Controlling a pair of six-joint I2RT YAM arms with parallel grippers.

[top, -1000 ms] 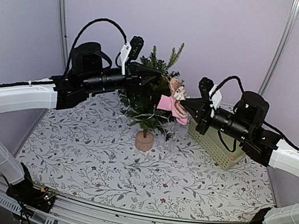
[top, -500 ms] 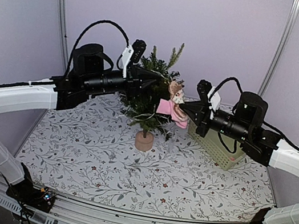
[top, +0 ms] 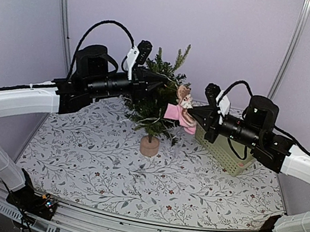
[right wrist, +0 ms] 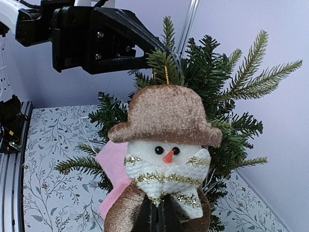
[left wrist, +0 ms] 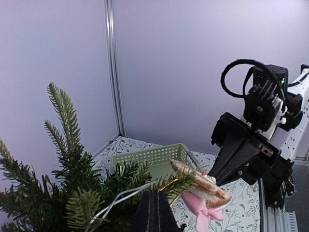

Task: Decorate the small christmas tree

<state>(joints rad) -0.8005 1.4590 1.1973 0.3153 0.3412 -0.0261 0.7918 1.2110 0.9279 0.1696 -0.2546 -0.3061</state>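
Green tree: the small artificial fir (top: 154, 101) with dense dark needle branches stands upright on its tan cylindrical base (top: 150, 146), at the far middle of the floral-patterned desk (top: 104, 167), between the two arms.
Change, ornament: compared with a second ago, the plush snowman ornament (top: 182, 106) sits slightly lower against the tree's right side, and the right arm has dipped with it.
Change, left arm: its wrist has dipped a touch. The tree and its base have not moved.
Basket: a pale green perforated plastic basket (top: 223, 152) sits on the far right of the desk, just right of the tree. The right arm crosses in front of it, and its contents cannot be made out. In the left wrist view its mesh wall (left wrist: 149, 159) shows behind the branches.
Right tool: the right tool (right wrist: 157, 217) is clenched on the upper body of the snowman ornament (right wrist: 166, 150), which has a brown velvety hat, white face, orange nose, gold trim and a pink felt piece. It holds the ornament face-on against the branches.
Left tool: the left tool (right wrist: 152, 55) is clenched, with its tips in the upper branches beside the ornament's gold loop (right wrist: 166, 72). I cannot tell whether it pinches anything.
Loop: it rises from the hat into the needles. I cannot tell whether it is hooked on a branch.
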